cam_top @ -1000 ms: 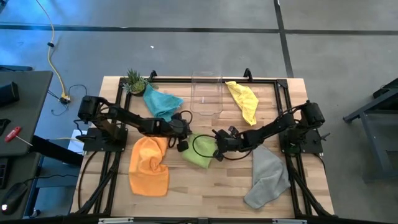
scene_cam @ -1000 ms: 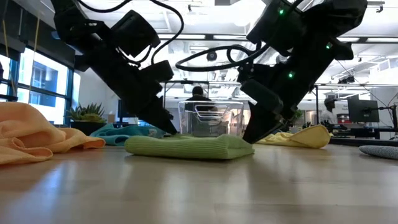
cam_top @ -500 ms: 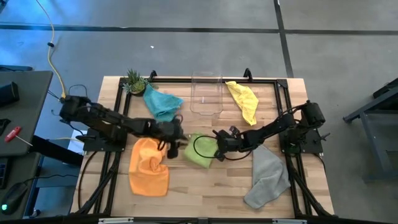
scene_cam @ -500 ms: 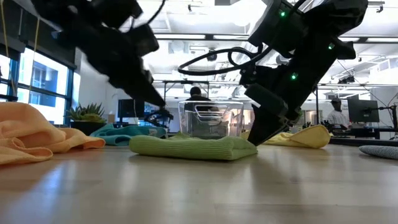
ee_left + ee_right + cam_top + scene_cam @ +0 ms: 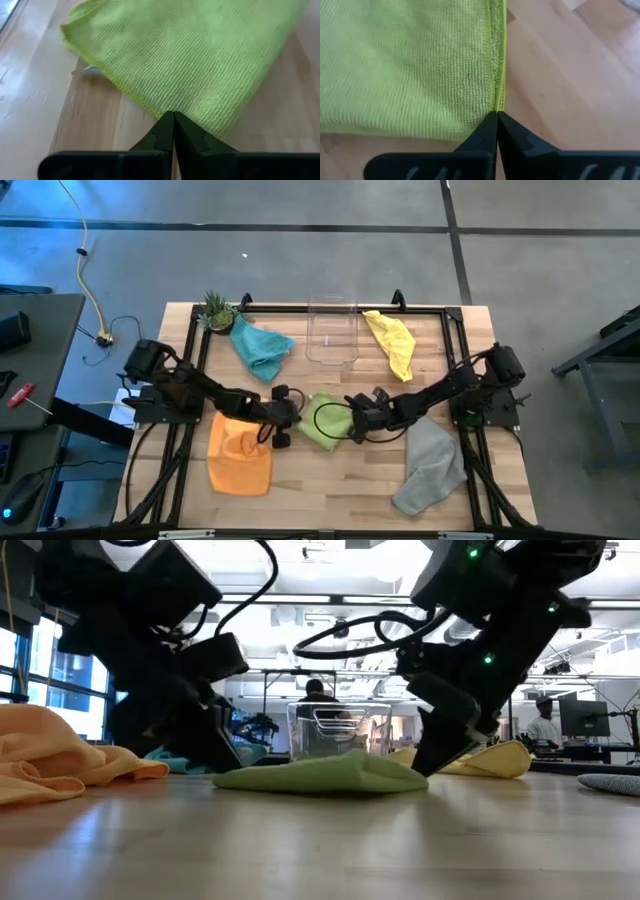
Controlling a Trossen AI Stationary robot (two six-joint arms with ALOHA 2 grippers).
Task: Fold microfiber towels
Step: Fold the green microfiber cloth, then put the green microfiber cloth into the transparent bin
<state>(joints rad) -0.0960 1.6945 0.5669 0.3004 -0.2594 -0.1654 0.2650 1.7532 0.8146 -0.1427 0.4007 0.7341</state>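
High view: lime green towel [image 5: 322, 420] sits frame-centre btwn left gripper [image 5: 284, 427] and right gripper [image 5: 358, 424]; wrist views: both sets of fingers pinched tight on its edges w/ thin bites, so a pull could slip one corner.

Grey concrete floor [image 5: 300, 260] all round, crossed by dark seam lines. Pale wooden table [image 5: 330, 480] at centre, framed in black rails. Dark side desk [image 5: 30, 330] beyond the table's left edge, with a red-handled tool [image 5: 20, 392] lying on it. Yellow cable [image 5: 85, 270] trailing over the floor to a plug near the table's far left corner. Tall window [image 5: 60, 675] at the left of the room. White ceiling with bright strip lights [image 5: 330, 560]. Monitors [image 5: 585, 718] and seated people [image 5: 318, 692] far behind.
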